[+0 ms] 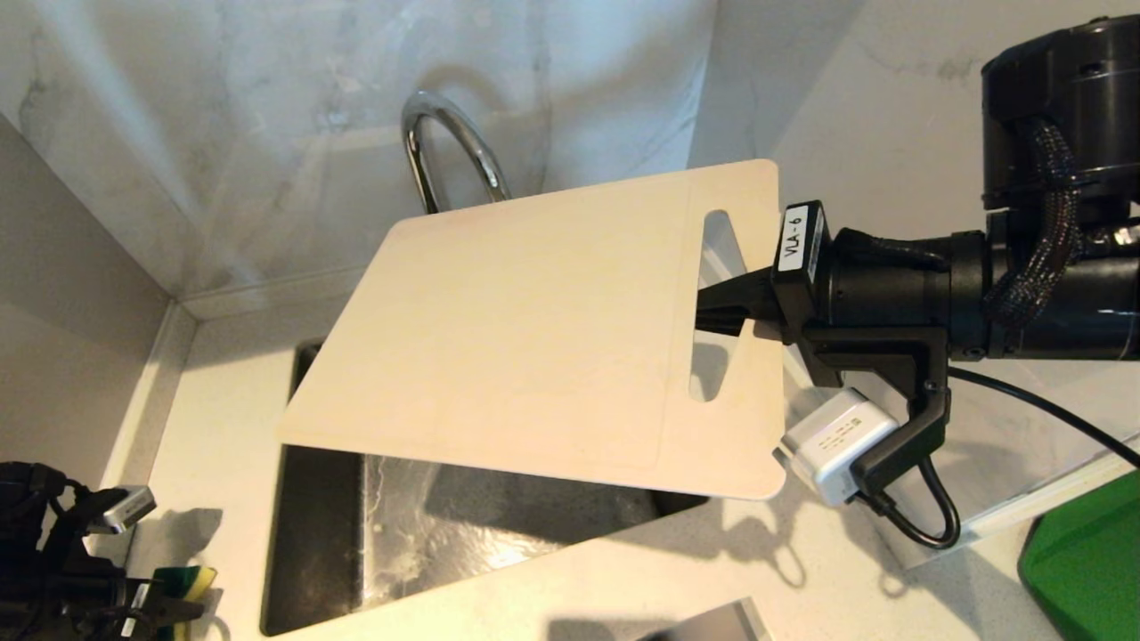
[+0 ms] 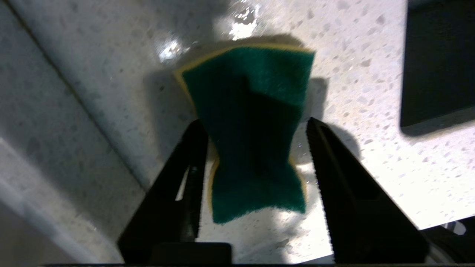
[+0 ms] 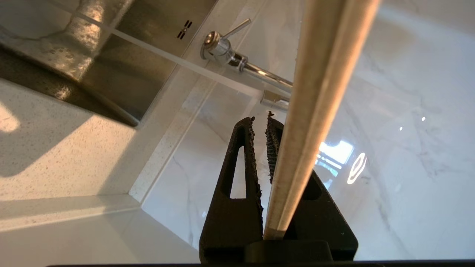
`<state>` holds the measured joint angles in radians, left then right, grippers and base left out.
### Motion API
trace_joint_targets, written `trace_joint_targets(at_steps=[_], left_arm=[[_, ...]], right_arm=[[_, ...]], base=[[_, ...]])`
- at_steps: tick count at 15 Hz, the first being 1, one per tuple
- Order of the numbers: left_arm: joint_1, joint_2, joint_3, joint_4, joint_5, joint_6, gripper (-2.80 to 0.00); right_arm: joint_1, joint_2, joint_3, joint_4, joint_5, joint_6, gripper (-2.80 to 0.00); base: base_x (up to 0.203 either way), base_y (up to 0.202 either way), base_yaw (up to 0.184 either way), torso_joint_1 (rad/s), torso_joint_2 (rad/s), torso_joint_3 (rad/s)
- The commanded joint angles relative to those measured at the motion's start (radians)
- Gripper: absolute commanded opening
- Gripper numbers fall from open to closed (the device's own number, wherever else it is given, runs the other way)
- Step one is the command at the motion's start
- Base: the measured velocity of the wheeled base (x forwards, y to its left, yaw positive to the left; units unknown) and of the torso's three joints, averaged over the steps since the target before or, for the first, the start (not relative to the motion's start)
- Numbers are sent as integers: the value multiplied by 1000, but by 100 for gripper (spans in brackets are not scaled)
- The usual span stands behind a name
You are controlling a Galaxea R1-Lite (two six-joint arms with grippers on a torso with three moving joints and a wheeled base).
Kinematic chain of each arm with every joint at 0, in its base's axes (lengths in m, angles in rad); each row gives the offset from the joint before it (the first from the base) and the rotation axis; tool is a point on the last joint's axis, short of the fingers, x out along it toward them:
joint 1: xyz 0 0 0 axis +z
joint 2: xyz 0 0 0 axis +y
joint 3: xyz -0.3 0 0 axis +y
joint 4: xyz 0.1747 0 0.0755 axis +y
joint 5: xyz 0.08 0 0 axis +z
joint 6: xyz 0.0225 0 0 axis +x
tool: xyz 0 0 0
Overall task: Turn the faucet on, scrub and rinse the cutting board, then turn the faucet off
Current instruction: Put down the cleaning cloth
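Head view: cutting board (image 1: pixel 534 329) fills centre, held tilted above sink (image 1: pixel 312 552), slot handle at 3 o'clock end. Right gripper (image 1: pixel 723 307) comes in from 3 o'clock and clamps the board's edge strip beside the slot. Faucet (image 1: pixel 450 147) arch pokes out behind the board at 12 o'clock. Left gripper (image 1: pixel 165 610) low at 7 o'clock over the counter, green-and-yellow sponge (image 1: pixel 183 588) at its tip.

Left wrist view: left gripper (image 2: pixel 256 129) jaws stand apart, sponge (image 2: pixel 252 129) lying between them on speckled counter (image 2: pixel 371 111); right-hand finger clear of it, contact with the other finger can't be judged. Sponge pinched in at its waist.

Right wrist view: right gripper (image 3: pixel 261 124) jaws closed on the cutting board (image 3: pixel 315 96), seen edge-on running toward 12 o'clock. Faucet (image 3: pixel 237 59) base and small lever at 11 o'clock, sink (image 3: pixel 111 48) basin at 10 o'clock.
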<state>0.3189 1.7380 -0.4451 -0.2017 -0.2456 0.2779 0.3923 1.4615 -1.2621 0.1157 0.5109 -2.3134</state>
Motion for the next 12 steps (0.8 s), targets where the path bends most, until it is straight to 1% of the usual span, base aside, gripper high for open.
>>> trace_joint_targets(at_steps=[1,4,8,12], left_arm=[[1,-61,8,2,-3,1,0],[2,-138,7,17,-2,-3,0],[2,-213,-33,104,-3,-6,0],[2,-256,-73,153,-4,-6,0]], right_arm=[[-1,-9,7,1,3,-14,-280],[-10,-19,14,1,5,-14,-280],[-10,-24,26,1,3,-14,-280],[-10,-29,33,1,3,-14,-280]], base=[[0,0,0,0,0,0],[0,0,0,0,0,0],[0,0,0,0,0,0],[0,0,0,0,0,0]])
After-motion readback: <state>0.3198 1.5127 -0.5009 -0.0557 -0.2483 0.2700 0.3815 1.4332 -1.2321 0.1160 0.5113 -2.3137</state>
